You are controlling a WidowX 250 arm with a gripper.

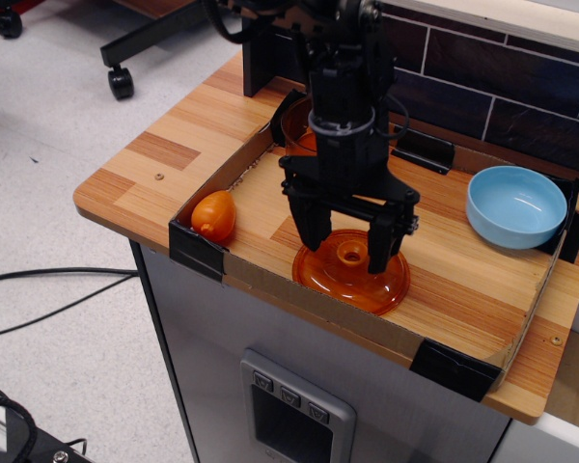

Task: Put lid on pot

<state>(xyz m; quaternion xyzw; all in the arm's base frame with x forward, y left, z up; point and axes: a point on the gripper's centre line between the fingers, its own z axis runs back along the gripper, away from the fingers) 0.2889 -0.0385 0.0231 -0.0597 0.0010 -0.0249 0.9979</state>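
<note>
Lid: I see the lid (352, 271) lying flat on the desk (174, 145), knob up, directly under the claw.
Claw: my claw (348, 244) is spread wide, one finger on each side of the lid's ring knob; the tips are low over the dome, but I cannot tell whether they touch it.
Pot: I make out the pot (299, 123) behind the claw, toward the dark tiled wall (502, 87), mostly hidden by the arm.
Orange egg shape: I see it (213, 215) off to the claw's left in my view, in the tray corner.
Blue bowl: I see it (516, 206) to the claw's right in my view, well apart from the lid.
</note>
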